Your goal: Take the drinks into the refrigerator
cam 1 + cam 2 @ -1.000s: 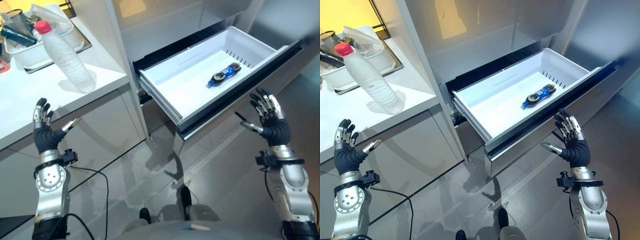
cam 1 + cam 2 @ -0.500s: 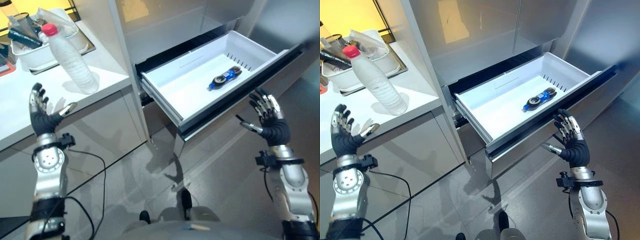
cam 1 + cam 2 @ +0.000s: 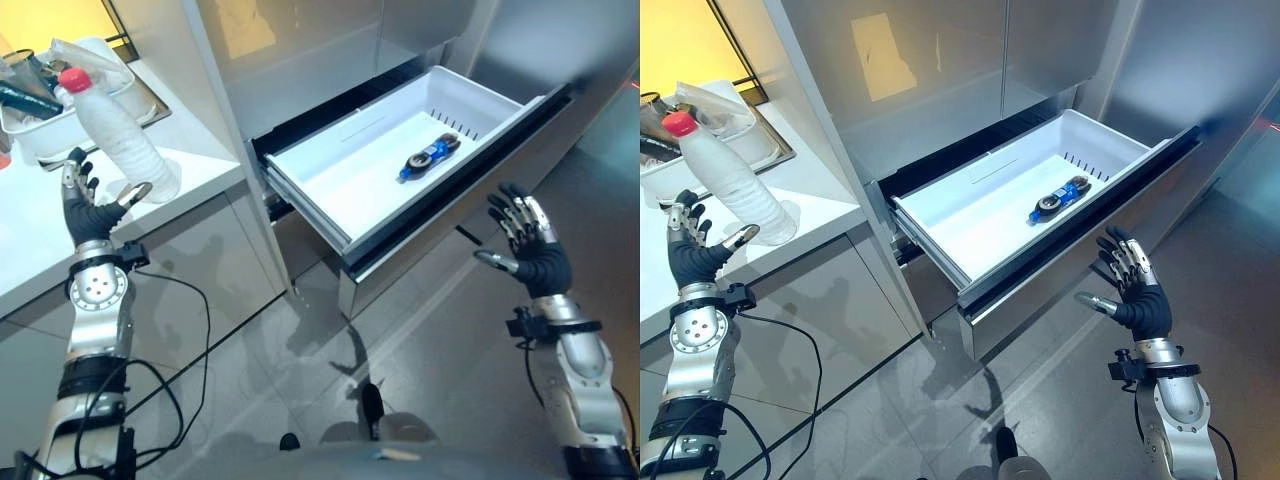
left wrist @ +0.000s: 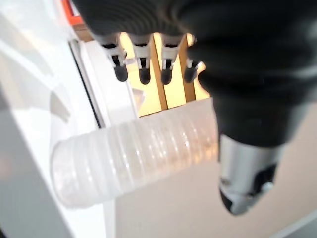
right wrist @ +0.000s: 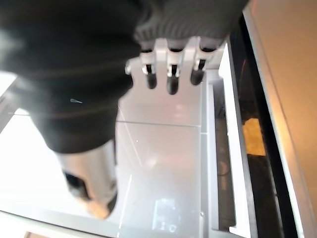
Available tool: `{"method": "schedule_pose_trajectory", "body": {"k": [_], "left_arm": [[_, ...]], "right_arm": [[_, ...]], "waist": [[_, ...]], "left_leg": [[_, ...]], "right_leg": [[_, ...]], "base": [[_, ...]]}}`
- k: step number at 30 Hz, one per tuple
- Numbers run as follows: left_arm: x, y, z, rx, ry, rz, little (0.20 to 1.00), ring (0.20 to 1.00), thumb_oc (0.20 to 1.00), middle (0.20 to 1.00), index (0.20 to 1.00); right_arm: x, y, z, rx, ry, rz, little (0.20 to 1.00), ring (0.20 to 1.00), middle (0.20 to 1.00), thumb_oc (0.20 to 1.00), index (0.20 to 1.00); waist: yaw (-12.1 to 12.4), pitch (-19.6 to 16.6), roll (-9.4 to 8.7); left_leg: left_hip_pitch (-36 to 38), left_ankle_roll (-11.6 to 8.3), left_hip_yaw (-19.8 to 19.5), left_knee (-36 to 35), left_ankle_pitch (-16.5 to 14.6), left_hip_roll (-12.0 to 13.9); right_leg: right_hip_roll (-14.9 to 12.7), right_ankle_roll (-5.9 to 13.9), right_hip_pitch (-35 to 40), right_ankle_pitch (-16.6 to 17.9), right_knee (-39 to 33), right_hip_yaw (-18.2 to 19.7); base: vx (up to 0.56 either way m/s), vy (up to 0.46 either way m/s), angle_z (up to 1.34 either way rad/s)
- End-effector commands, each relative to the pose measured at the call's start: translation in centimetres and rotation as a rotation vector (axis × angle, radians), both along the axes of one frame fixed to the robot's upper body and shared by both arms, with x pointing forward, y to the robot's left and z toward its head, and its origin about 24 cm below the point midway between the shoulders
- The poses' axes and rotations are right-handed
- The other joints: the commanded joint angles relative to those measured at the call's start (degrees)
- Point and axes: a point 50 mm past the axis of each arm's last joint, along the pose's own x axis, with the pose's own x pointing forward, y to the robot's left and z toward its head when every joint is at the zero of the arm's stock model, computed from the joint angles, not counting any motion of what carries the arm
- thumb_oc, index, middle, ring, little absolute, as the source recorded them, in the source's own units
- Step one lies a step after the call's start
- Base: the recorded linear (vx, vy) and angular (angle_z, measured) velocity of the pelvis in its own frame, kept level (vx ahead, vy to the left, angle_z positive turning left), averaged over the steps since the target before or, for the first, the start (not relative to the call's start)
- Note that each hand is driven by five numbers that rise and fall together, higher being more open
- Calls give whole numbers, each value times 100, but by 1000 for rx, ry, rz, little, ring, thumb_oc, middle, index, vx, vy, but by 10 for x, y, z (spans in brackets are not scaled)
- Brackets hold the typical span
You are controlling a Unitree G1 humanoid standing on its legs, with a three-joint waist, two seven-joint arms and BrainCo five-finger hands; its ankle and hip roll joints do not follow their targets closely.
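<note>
L hand (image 3: 88, 212) up at the counter edge, fingers straight + spread, thumb out toward the bottle, nothing gripped; its wrist view has the ribbed body of the bottle between the thumb and the fingers (image 4: 143, 74), contact can't be confirmed; white plastic bottle (image 3: 117, 132) w/ red cap (image 3: 72, 78) stands upright on the white counter (image 3: 30, 250), near the edge beside the fridge, just beside the L thumb; behind it a white tub (image 3: 45, 125) on a tray, holding mixed items too jumbled to name.

Fridge (image 3: 940, 70) w/ steel doors shut above; lower drawer (image 3: 330, 185) pulled fully out, white bin inside; one dark bottle w/ blue label (image 3: 427, 156) lies on its side in the bin, toward the far end, well apart from both hands.

R hand (image 3: 528, 253) held up in front of the drawer's steel front, below its rim, fingers straight + fanned, thumb out, empty, not touching the drawer; R wrist view looks past the fingertips (image 5: 171, 82) at the fridge's steel doors.

Grey tiled floor (image 3: 300, 380) below.
</note>
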Motion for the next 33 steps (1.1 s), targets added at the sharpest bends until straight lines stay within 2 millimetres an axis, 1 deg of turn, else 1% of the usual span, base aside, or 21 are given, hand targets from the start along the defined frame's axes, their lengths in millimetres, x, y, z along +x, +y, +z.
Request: {"method": "schedule_pose_trajectory", "body": {"k": [1, 4, 6, 12, 17, 26, 33], "left_arm": [[10, 13, 33, 30, -88, 5, 1000, 1000, 1000, 1000, 1000], [9, 16, 25, -22, -77, 15, 1000, 1000, 1000, 1000, 1000], [9, 17, 24, -26, -75, 19, 1000, 1000, 1000, 1000, 1000], [10, 17, 28, -16, -75, 13, 1000, 1000, 1000, 1000, 1000], [16, 12, 31, 12, -53, -31, 1000, 1000, 1000, 1000, 1000], [19, 10, 28, 18, -25, -60, 1000, 1000, 1000, 1000, 1000], [27, 5, 37, 48, -28, -78, 1000, 1000, 1000, 1000, 1000]], "right_arm": [[-4, 5, 33, 2, -172, 31, 1000, 1000, 1000, 1000, 1000], [-4, 6, 34, 4, -178, 36, 1000, 1000, 1000, 1000, 1000], [-4, 6, 35, 2, -181, 39, 1000, 1000, 1000, 1000, 1000], [-3, 8, 41, 2, -203, 56, 1000, 1000, 1000, 1000, 1000], [-1, 9, 45, -1, -216, 71, 1000, 1000, 1000, 1000, 1000], [-1, 11, 49, 3, -231, 96, 1000, 1000, 1000, 1000, 1000], [-1, 11, 51, 1, -239, 99, 1000, 1000, 1000, 1000, 1000]], "waist": [[-18, -17, -155], [-24, -15, -177], [-26, -8, -181], [-14, 30, -215], [-7, 65, -244], [-28, 102, -268], [-85, 117, -263]], "left_leg": [[-261, 216, -91, 1088, -919, -202], [-276, 217, -93, 1105, -922, -197], [-289, 217, -91, 1115, -925, -193], [-345, 223, -115, 1150, -926, -192], [-392, 240, -143, 1168, -925, -200], [-425, 229, -159, 1196, -955, -164], [-449, 215, -149, 1176, -944, -147]], "right_leg": [[-223, 320, 160, -1268, 975, -121], [-217, 318, 141, -1278, 1002, -114], [-216, 316, 132, -1286, 1013, -114], [-211, 320, 80, -1310, 1071, -137], [-203, 326, 21, -1322, 1130, -148], [-163, 306, -106, -1389, 1279, -115], [-131, 307, -161, -1404, 1294, -98]], "base": [[0, 0, 0], [5, -1, -2], [0, 0, 0], [0, 4, -1], [0, 0, 0], [3, -1, 0], [0, 0, 0]]}}
